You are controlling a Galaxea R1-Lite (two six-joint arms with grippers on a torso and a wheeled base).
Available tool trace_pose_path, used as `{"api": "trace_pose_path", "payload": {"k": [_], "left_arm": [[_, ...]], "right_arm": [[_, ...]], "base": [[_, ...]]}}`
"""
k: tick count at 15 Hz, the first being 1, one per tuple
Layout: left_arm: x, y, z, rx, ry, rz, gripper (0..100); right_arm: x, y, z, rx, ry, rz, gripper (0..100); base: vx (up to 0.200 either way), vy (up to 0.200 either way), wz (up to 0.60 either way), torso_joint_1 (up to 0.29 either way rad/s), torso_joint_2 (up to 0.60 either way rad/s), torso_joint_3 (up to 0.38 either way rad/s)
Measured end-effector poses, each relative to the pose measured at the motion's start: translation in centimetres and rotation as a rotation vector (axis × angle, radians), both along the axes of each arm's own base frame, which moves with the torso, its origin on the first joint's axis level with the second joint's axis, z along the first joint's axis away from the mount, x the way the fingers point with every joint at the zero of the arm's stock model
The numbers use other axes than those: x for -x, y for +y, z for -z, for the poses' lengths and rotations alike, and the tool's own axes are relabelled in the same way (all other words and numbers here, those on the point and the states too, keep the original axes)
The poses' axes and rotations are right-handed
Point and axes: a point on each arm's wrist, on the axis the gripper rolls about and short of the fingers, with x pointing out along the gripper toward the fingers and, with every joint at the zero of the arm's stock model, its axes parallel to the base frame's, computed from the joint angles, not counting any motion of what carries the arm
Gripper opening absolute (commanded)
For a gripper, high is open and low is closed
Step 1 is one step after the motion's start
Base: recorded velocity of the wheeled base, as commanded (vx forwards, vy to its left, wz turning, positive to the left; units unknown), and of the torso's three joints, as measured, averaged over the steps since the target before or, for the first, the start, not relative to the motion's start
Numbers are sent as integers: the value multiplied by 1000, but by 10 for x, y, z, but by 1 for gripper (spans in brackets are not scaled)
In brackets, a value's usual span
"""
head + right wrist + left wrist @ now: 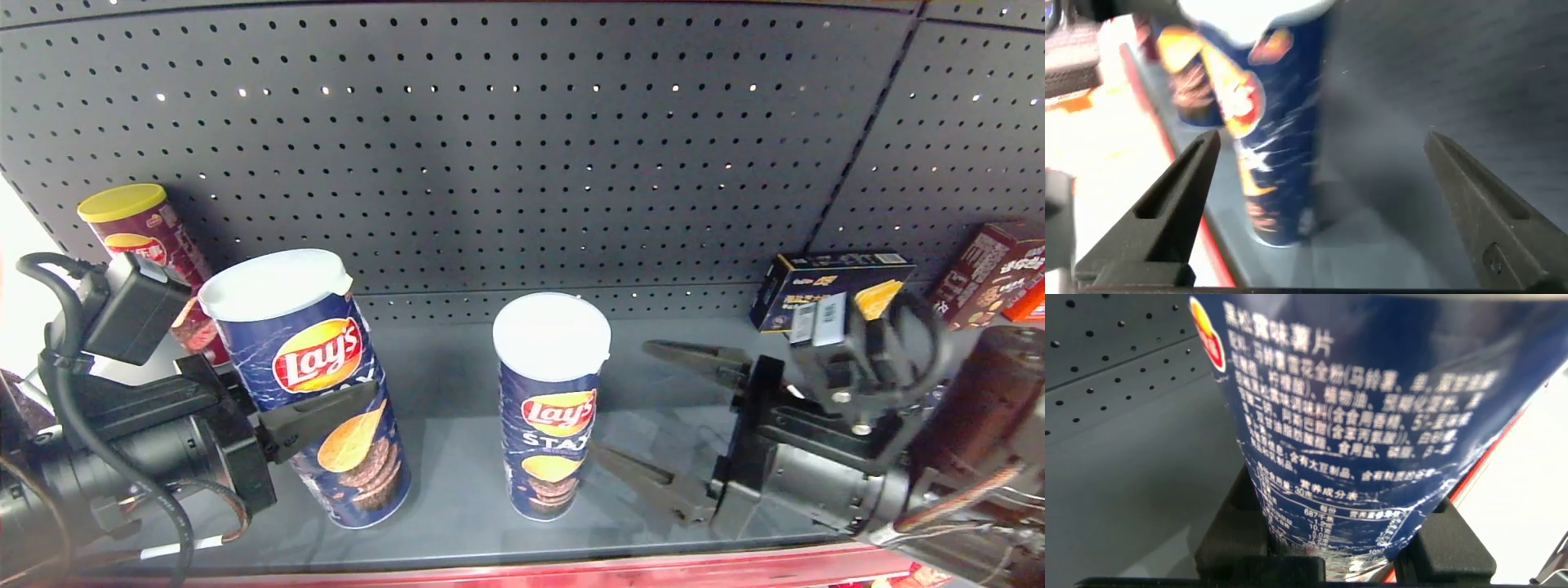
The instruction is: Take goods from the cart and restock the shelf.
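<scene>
At the shelf (457, 498), left tool (331, 408) grips the tilted can (298, 343)

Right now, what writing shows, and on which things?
Left blue can: big front logo, readable; dense small characters on its back.
Middle blue can: same logo, readable.
Red can, dark box, red box: print too small to read.

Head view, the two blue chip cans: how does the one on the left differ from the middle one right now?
The left can leans, its top tipped leftward; the middle can stands upright on the shelf. The left gripper is shut on the left can; the middle can stands free, beside the open right gripper. Both are blue with white lids.
</scene>
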Motion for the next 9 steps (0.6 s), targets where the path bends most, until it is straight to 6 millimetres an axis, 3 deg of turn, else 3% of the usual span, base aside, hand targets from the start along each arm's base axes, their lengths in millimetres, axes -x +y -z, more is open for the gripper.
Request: {"api": "trace_pose_path", "payload": {"k": [5, 9], "left_arm": [[4, 1, 1, 1, -1, 3, 0], [6, 1, 2, -1, -1, 6, 0]], "right_arm": [[13, -68, -29, -96, -117, 229, 100], [34, -118, -30, -123, -180, 438, 100]], "base": [[0, 0, 0, 0, 0, 0], [0, 0, 0, 0, 0, 0]]}}
